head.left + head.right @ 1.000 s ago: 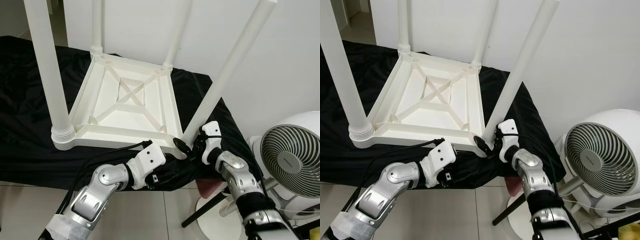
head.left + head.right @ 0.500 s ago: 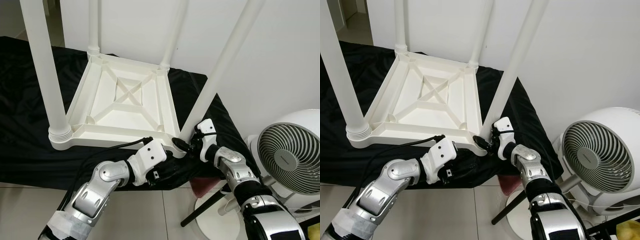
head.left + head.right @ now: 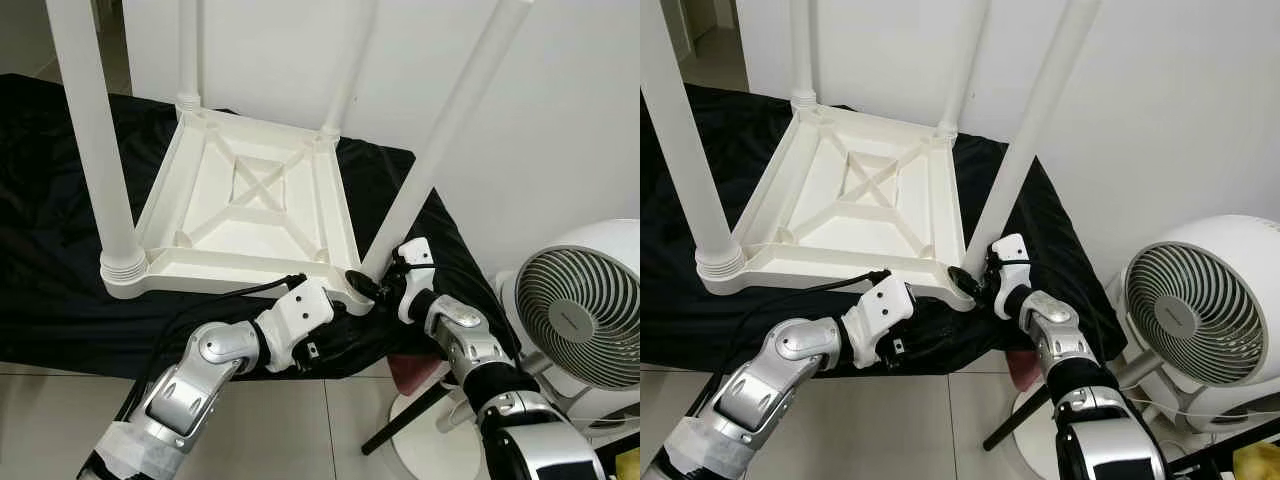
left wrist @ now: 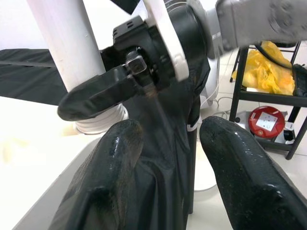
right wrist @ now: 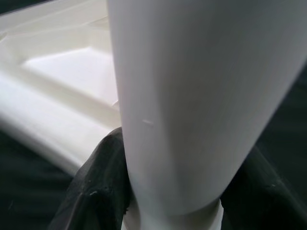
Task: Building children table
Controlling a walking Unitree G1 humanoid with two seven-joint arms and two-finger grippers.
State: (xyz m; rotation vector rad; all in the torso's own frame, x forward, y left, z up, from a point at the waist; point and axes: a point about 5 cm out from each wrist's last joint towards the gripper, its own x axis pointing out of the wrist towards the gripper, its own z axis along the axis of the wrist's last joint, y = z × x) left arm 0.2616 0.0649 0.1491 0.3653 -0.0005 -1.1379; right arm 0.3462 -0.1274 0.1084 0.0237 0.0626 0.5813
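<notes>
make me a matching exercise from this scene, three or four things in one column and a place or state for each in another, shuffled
Things:
1. upside-down white plastic table top
2. white round fan
3. right gripper
4. left gripper

Places or states:
A. open, holding nothing, below the table's near edge
B. lying on the black cloth
C. closed around the base of the near right white table leg
D. standing on the floor to the robot's right

Pairs: 1-B, 2-D, 3-C, 4-A

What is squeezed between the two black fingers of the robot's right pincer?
The white table leg, near its base at the upturned tabletop, sits between the right pincer's fingers, plainest in the right wrist view.
</notes>
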